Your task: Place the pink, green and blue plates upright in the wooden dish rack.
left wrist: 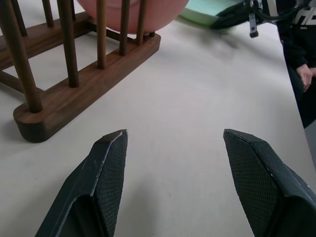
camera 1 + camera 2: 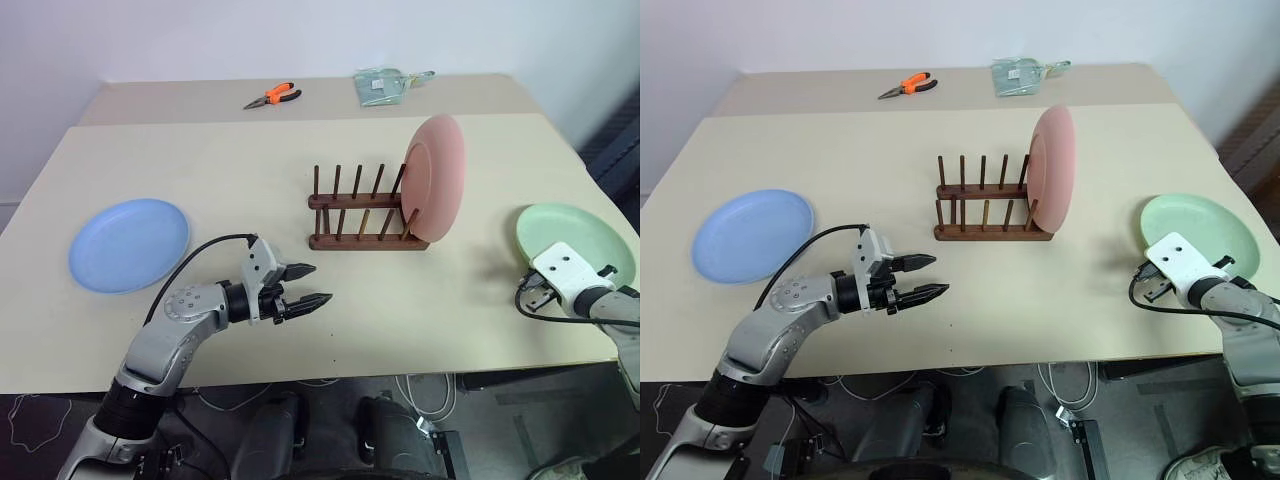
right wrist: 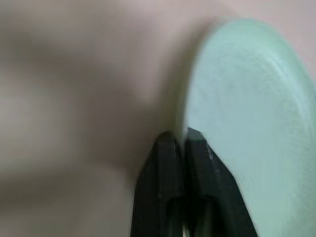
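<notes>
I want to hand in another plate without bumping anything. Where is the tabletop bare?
Bare: the wide stretch between the blue plate and the wooden dish rack, and behind the rack up to the pliers. Crowded: the right side, where the pink plate, green plate and right gripper sit close.

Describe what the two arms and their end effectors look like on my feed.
The left arm is silver-grey metal with a black cable looped along it; its end effector has a white housing and two black pointed fingers with textured pads. The right end effector has a white screw-holed housing, black fingers and black cables.
</notes>
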`<state>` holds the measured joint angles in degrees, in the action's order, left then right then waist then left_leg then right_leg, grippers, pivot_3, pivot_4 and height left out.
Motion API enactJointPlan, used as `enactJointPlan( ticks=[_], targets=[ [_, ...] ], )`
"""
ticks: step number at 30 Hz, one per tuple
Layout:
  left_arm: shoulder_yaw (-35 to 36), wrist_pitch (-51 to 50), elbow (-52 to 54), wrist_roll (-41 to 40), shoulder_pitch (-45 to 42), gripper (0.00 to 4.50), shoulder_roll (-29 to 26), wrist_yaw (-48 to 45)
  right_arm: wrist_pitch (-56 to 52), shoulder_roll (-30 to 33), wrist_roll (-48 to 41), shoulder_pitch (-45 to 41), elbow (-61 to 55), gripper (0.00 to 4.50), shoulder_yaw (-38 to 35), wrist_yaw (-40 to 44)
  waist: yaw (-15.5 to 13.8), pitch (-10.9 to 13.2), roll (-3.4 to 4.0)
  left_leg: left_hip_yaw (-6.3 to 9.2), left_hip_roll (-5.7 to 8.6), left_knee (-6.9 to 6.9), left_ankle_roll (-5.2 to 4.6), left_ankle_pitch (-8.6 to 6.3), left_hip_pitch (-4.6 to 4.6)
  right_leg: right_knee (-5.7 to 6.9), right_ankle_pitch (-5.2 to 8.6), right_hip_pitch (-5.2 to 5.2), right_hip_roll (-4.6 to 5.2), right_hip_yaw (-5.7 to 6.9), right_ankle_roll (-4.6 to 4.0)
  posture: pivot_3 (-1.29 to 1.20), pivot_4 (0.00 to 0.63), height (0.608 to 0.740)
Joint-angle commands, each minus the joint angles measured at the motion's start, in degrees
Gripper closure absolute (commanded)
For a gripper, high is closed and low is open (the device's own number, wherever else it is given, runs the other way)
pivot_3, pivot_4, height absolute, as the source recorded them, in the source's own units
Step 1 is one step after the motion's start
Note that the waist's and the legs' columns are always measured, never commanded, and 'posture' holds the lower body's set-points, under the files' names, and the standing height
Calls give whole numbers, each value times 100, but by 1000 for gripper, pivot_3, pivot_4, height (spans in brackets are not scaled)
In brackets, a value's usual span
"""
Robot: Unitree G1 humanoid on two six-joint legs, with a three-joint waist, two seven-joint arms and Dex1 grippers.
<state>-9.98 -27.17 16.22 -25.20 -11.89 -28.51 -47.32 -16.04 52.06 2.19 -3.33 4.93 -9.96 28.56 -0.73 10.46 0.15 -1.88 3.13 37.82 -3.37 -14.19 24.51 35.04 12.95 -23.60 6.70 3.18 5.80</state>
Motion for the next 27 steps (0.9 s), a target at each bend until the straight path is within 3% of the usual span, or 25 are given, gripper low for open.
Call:
enactJointPlan(
  ticks=[1, 5, 9, 12, 16, 18, 21, 27],
  targets=[
    [82, 81, 234, 5, 24, 1318, 12, 25, 30, -23, -178, -358, -425, 4462, -372, -38, 4, 1, 3, 1, 0, 0, 0, 0, 0, 1, 0, 0, -2, 0, 0, 0, 150, 740],
    [241, 33, 237, -97, 13, 1318, 12, 71, -93, -208, -1107, -1430, -1156, 4462, -880, 71, 25, 7, 17, 0, -1, 1, 0, 0, 0, 3, -1, 0, -2, -1, 1, 0, 150, 740],
    [346, 223, -1, 55, -73, 1318, 37, 171, -978, -786, -3237, -2922, -2271, 4462, -1390, 118, 4, 17, 34, 0, -2, 6, -1, 1, 4, 14, -3, -8, -7, -1, 6, 0, 150, 740],
    [493, 300, -129, 64, -137, 1318, 93, 272, -1809, -1105, -4789, -3257, -2947, 4462, -1525, -33, -96, 1, -4, 35, -4, 2, 1, -1, 5, 6, -2, -7, -12, 15, 32, 0, 150, 740],
    [646, 413, -280, 98, -107, 1318, 66, 266, -2392, -2032, -7190, -3555, -3657, 4462, -1164, -1140, -128, 5, -1, 33, 6, 5, 5, -23, 5, -7, 6, 3, -2, -4, 13, 0, 150, 740],
    [658, 448, -280, 108, -79, 1318, 54, 242, -2443, -2418, -7579, -3481, -3776, 4462, -900, -1613, -128, 4, -1, 25, 9, 7, 7, -24, 12, -2, 7, -2, 2, -12, 12, 0, 150, 740],
    [682, 462, -213, 91, -38, 1318, 50, 253, -2436, -2903, -7419, -3217, -3722, 4462, -481, -2182, -128, 3, -1, 22, 9, 5, 7, -24, 12, 2, 7, -25, 2, -12, 12, 0, 150, 740],
    [762, 386, 7, -22, 74, 1318, 64, 291, -2369, -3024, -6958, -2810, -3421, 4462, -170, -2275, -124, 3, 0, 10, 10, 7, -5, -16, 23, 14, 5, -48, 4, -13, 12, 0, 150, 740]
  ],
)
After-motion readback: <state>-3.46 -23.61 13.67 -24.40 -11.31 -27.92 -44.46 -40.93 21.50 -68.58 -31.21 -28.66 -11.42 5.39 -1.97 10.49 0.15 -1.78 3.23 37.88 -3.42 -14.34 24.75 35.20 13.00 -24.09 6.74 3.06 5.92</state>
